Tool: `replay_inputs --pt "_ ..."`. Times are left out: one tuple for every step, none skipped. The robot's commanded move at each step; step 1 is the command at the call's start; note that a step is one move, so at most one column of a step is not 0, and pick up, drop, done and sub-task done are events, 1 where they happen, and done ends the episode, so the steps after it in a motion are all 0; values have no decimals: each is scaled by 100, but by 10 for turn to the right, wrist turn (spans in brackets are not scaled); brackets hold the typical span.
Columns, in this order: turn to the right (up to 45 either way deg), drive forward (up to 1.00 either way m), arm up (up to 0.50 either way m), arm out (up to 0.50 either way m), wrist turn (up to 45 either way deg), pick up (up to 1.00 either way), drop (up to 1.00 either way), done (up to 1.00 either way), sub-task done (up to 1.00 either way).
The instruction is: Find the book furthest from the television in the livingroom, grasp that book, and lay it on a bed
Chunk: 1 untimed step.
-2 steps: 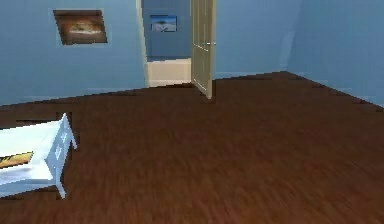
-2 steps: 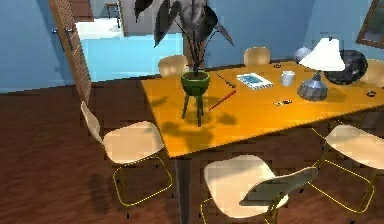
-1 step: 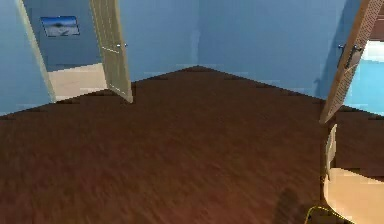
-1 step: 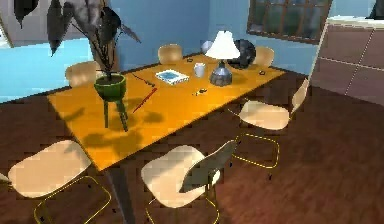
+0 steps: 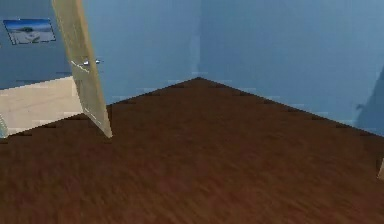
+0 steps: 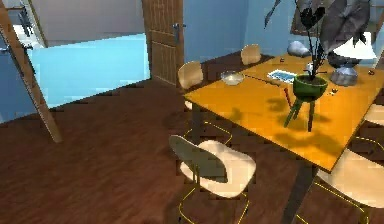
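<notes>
A flat, pale blue and white thing (image 6: 281,75) that may be a book lies on the far part of an orange-brown wooden dining table (image 6: 250,110) in the arm side view. Near it on the table are a small bowl (image 6: 232,78) and a dark green pot (image 6: 308,87) holding a tall dark plant. Grey rounded things (image 6: 345,75) lie at the table's far right end.
Light wooden chairs stand around the table, one close by (image 6: 213,165) and one at the far side (image 6: 191,74). A brown door (image 6: 163,40) stands behind them, with a slanted wooden frame (image 6: 35,85) at the left. In the forward view an open pale door (image 5: 85,65) stands over dark wood floor (image 5: 200,150) between blue walls.
</notes>
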Motion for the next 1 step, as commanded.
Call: replay_inputs --pt "120 0 0 0 0 0 0 0 0"
